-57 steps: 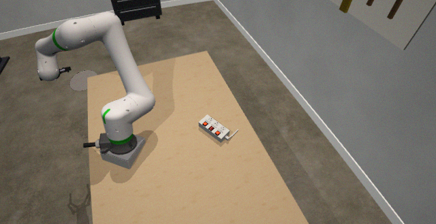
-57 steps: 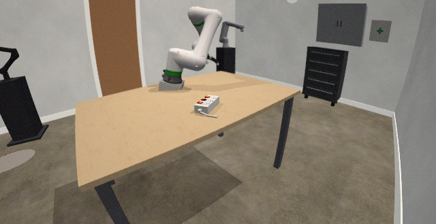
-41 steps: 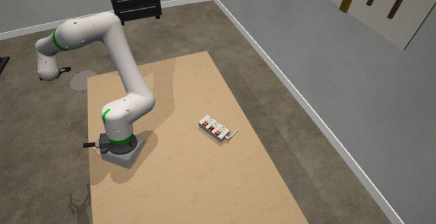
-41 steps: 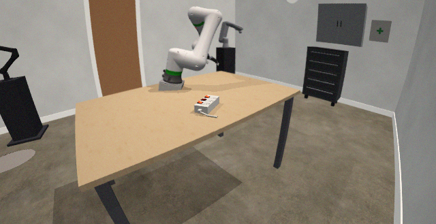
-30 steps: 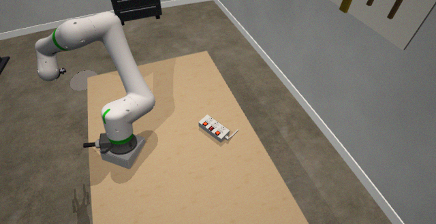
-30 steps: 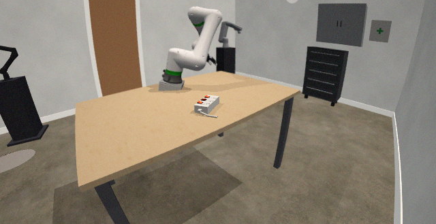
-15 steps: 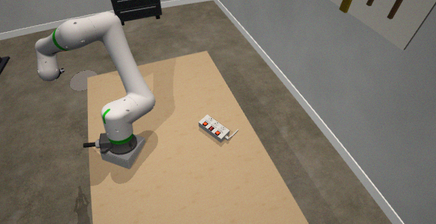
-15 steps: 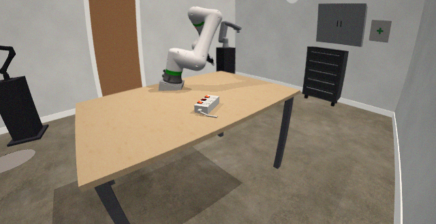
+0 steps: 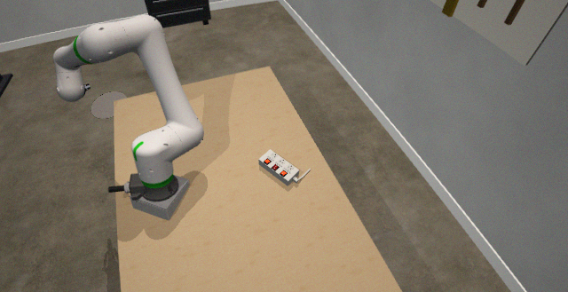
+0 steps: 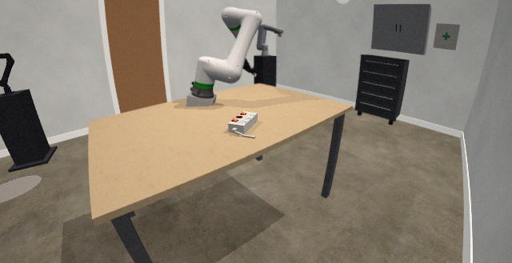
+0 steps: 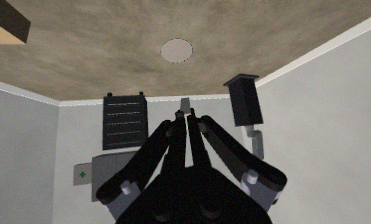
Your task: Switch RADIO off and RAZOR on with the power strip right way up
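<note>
Arm (image 9: 155, 83) standing on grey base (image 9: 160, 203) at table's (image 9: 248, 239) left edge, folding back and reaching out beyond table, over floor. Gripper (image 11: 186, 117) pointing away from table toward far wall, fingers pressing together, pinching nothing. Power strip (image 9: 280, 166) lying right way up near table's right edge, well apart from arm, three red switches (image 9: 275, 167) facing upward, short cord stub (image 9: 303, 175) sticking out at one end. Switch labels too small to read.

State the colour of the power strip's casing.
White; the power strip shows best in the top view.
</note>
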`<act>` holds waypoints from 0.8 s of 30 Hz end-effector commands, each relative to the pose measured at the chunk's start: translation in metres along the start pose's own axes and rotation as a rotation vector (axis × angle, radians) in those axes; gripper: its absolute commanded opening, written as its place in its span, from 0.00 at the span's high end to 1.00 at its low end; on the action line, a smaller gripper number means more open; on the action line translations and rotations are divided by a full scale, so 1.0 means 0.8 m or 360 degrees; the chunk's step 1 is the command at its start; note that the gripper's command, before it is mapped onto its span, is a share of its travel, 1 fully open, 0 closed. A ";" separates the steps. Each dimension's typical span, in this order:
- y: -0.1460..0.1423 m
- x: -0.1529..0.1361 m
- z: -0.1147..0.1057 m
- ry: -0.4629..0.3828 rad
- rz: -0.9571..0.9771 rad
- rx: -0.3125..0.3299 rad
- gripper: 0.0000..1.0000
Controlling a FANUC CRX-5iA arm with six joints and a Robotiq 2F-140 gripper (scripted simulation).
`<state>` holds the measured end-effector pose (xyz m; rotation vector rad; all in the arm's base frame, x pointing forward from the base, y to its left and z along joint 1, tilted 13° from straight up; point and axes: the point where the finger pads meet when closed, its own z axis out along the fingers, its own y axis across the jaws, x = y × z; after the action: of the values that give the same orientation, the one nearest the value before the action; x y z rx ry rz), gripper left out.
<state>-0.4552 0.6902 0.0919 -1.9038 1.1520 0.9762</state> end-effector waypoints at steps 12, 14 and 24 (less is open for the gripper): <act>-0.234 -0.053 0.014 -0.0156 -0.0345 0.0100 1.00; -0.274 -0.056 0.010 -0.0172 -0.0411 0.0121 1.00; -0.403 -0.057 -0.016 -0.0198 -0.0642 0.0190 1.00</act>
<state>-0.2130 0.8061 0.1819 -1.8511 0.7631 0.8060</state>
